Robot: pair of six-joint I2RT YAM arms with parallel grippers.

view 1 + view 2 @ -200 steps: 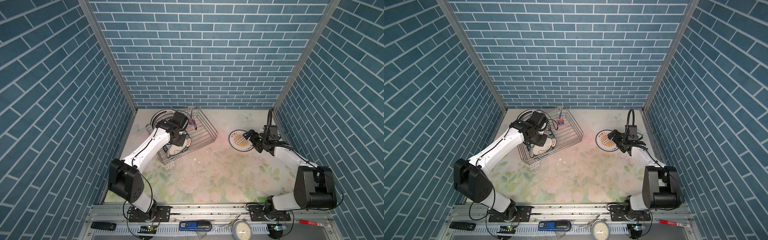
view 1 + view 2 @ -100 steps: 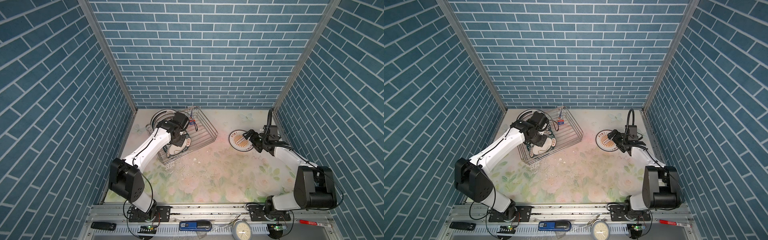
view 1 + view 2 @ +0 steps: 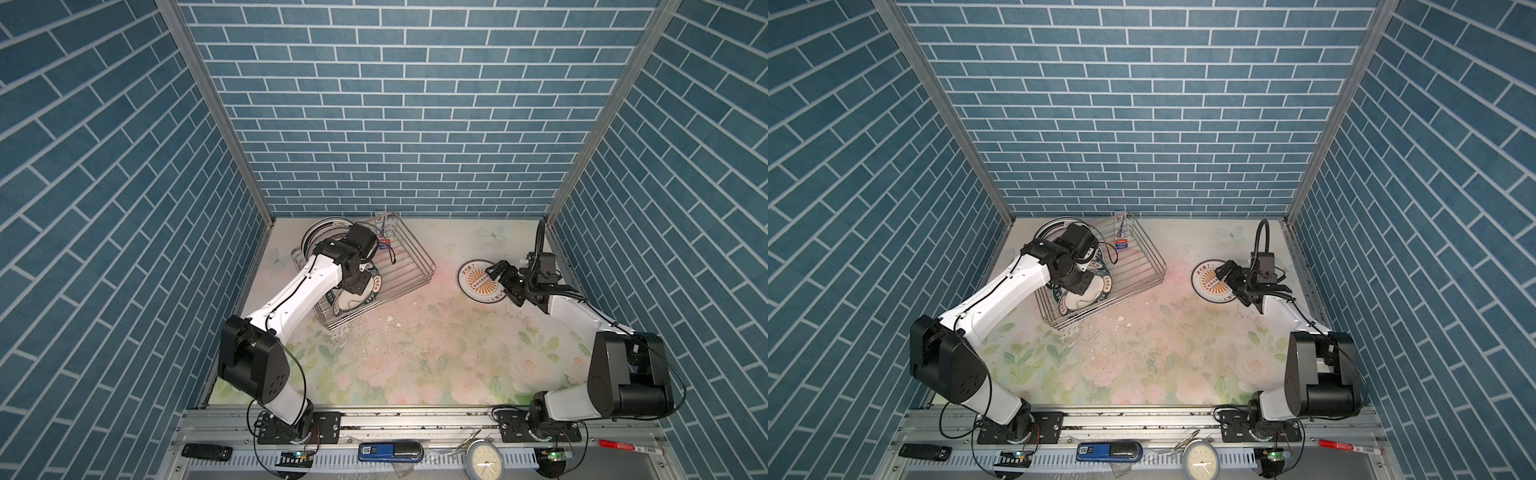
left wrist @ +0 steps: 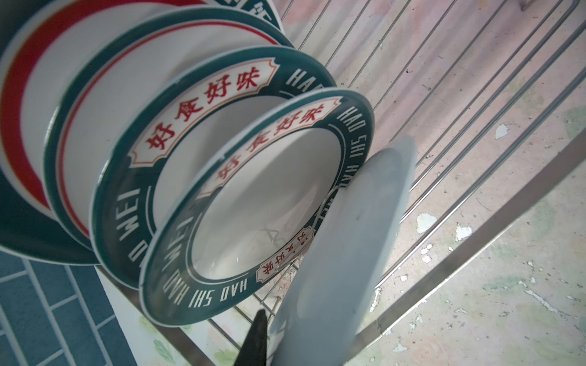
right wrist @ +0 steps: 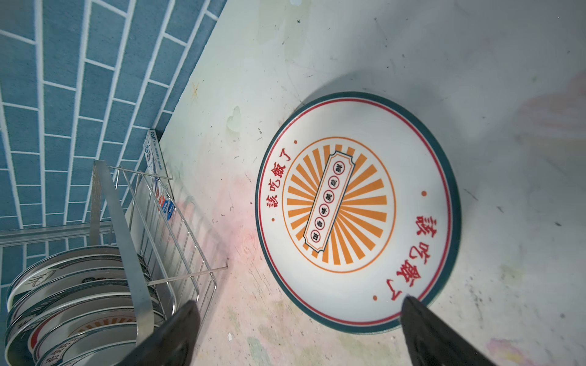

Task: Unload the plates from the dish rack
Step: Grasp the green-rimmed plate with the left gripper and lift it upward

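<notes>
Now the left pincer (image 3: 354, 291) sits at the rim of the end plate (image 4: 342, 253) standing in the rack (image 3: 411, 266) (whether it pinches, I cannot tell). The right pincer (image 5: 298, 302), spread wide, hovers over a sunburst plate (image 5: 348, 209) flat on the worktop (image 3: 415, 353).

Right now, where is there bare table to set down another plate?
Free: the middle of the table, between the rack and the sunburst plate, forward to the front rail. Crowded: the rack's left side, packed with plates, and the right edge by the right gripper.
</notes>
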